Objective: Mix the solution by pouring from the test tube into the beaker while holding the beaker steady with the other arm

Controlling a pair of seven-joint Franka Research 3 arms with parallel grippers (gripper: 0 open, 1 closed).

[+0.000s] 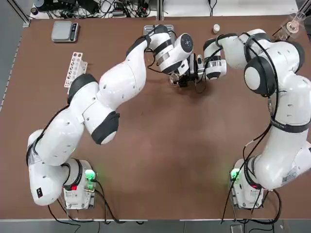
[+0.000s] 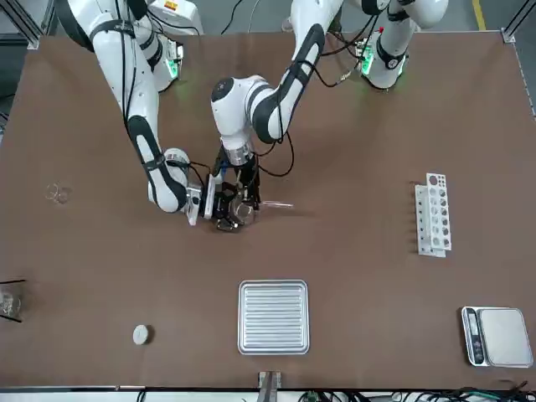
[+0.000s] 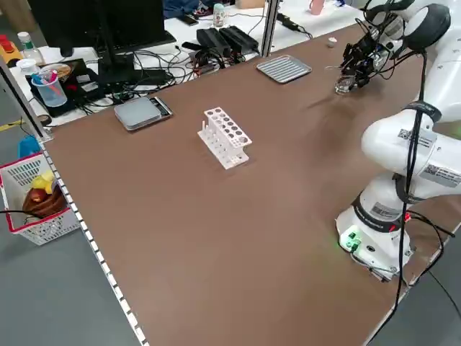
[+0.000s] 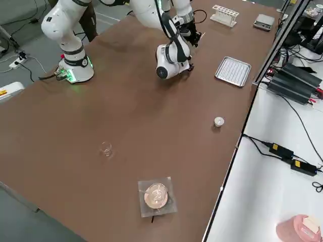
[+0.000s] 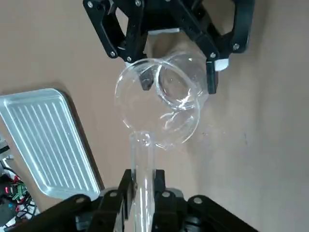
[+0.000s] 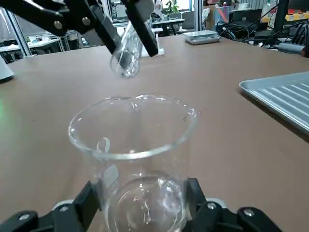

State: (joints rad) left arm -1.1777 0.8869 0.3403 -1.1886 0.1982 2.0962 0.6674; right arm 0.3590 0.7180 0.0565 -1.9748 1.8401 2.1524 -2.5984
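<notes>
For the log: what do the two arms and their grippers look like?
Both arms are glossy white rounded segments with dark grey joint bands and black cables running along them; each base shows a green light. The left gripper and right gripper are black, angular, with visible screws on the fingers.

beaker [image 1: 175, 80] hidden under grippers overhead, liquid level indiscernible

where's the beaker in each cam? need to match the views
Top: beaker barely shows, upper middle, under the two wrists.
Front: centre-left, at the left gripper and right gripper.
Left side: upper right.
Right side: not visible, hidden behind the wrists at upper middle.
Left wrist: upper centre, at the test tube mouth.
Right wrist: lower centre, between the fingers.
Shared landmark: ribbed metal tray, beside the beaker.
</notes>
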